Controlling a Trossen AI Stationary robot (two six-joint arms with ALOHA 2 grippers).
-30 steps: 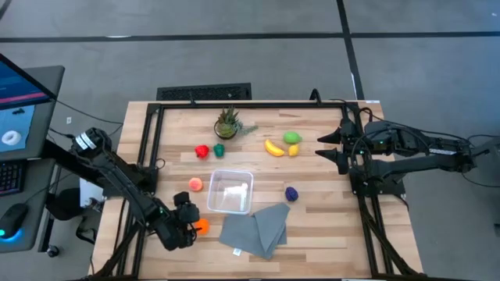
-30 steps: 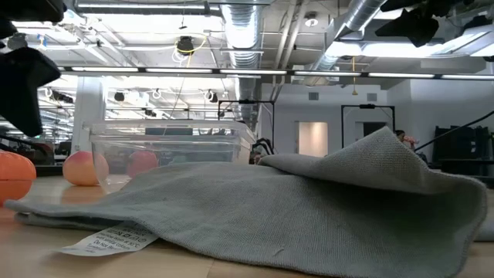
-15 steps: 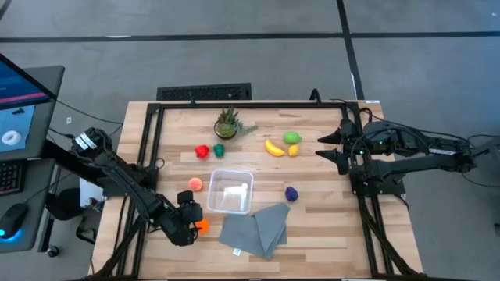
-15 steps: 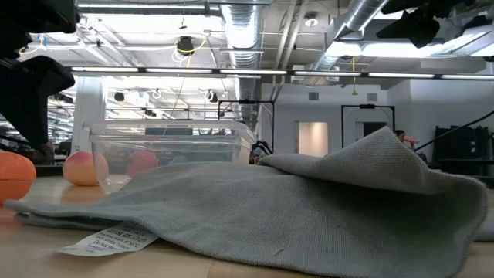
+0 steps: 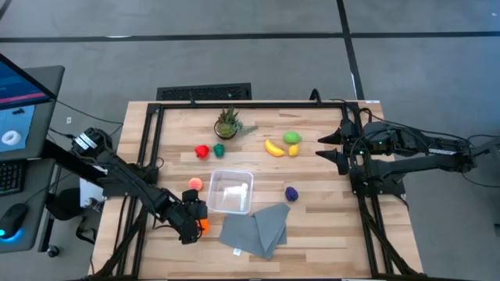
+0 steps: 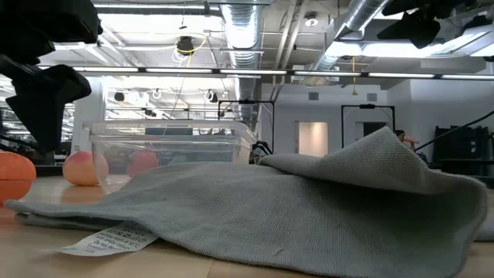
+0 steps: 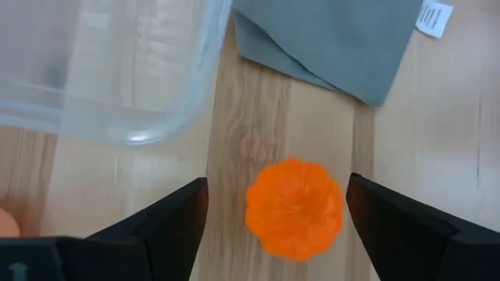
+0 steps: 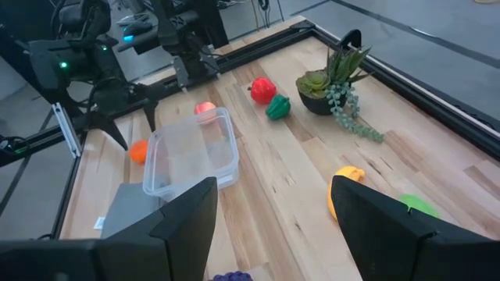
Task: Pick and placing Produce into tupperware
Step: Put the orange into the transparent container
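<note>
My left gripper (image 7: 273,226) hangs right over the orange fruit (image 7: 295,208), which sits on the table just beside the tub (image 7: 94,70). My fingers (image 7: 168,226) are spread, one on each side of it, not touching. My right gripper (image 5: 328,145) waits open, far from the tub.

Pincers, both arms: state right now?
Left pincer: open, straddling the orange fruit, not gripping it.
Right pincer: open, empty, parked at the table's right side.

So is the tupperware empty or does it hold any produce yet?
Empty: the tupperware shows bare clear plastic from above, and the orange piece lies on the wood outside it.
</note>
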